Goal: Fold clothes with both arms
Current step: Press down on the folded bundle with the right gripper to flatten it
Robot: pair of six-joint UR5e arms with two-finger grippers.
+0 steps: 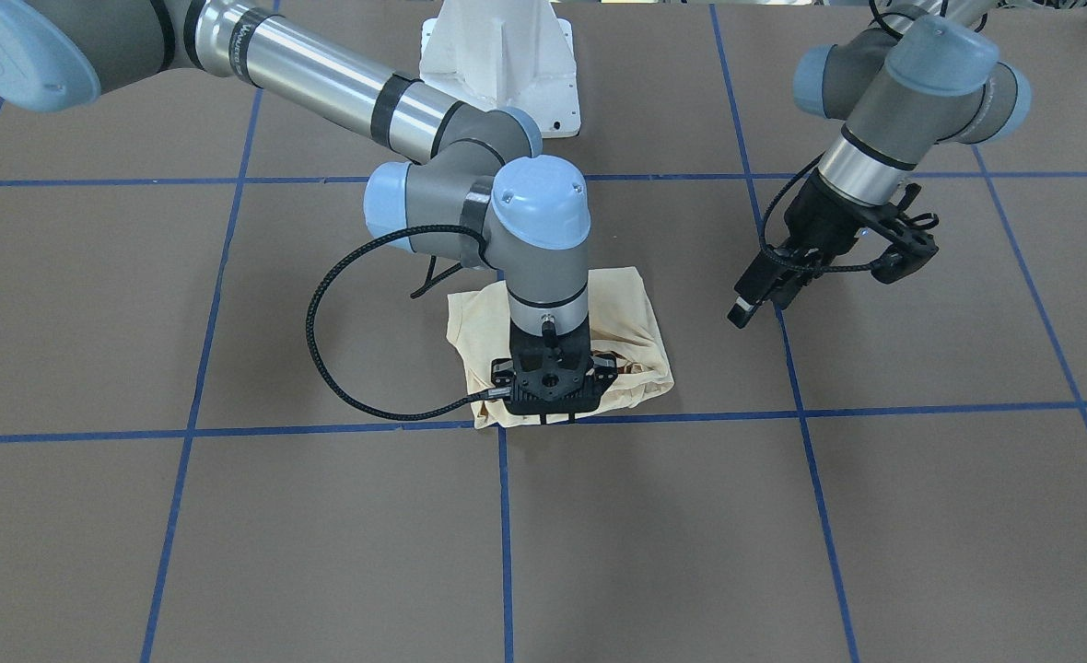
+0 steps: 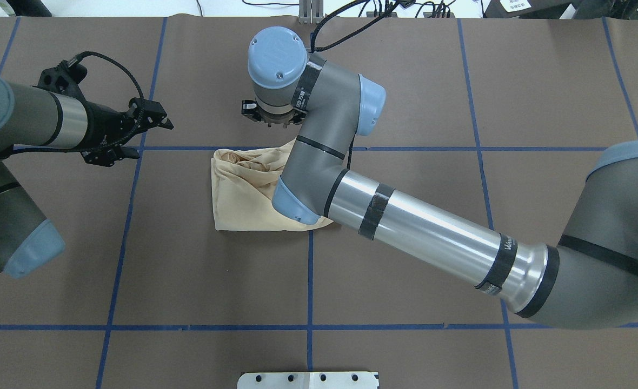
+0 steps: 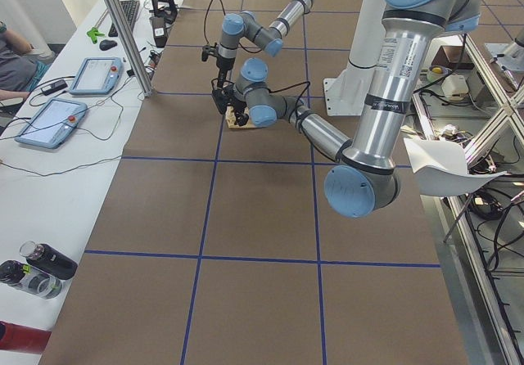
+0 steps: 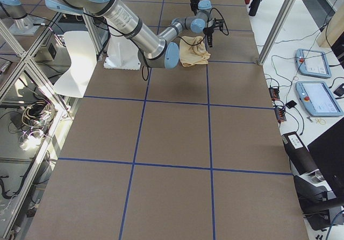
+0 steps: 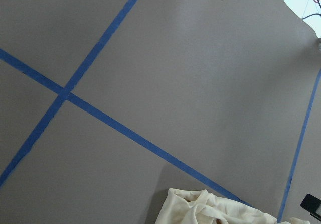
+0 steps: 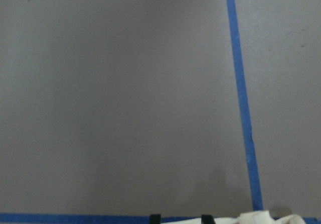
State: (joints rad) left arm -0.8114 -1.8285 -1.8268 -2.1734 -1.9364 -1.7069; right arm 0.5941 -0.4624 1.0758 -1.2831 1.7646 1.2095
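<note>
The cream-yellow T-shirt [image 1: 640,318] lies as a small folded bundle at the middle of the table, print hidden; it also shows in the overhead view [image 2: 240,189]. My right arm reaches over it with the wrist pointing straight down. My right gripper [image 1: 553,416] is at the bundle's edge on the operators' side. In the right wrist view its two fingertips [image 6: 155,218] stand a little apart, with cloth [image 6: 261,218] at the frame's bottom edge. My left gripper [image 2: 151,139] is open and empty, above bare table well to the shirt's side [image 1: 763,299].
Blue tape lines [image 1: 505,534] divide the brown table into squares. The white pedestal base [image 1: 497,55] stands behind the shirt. A side bench holds tablets [image 3: 49,119] and bottles [image 3: 41,267]. An aluminium post [image 3: 123,38] stands at the table's edge.
</note>
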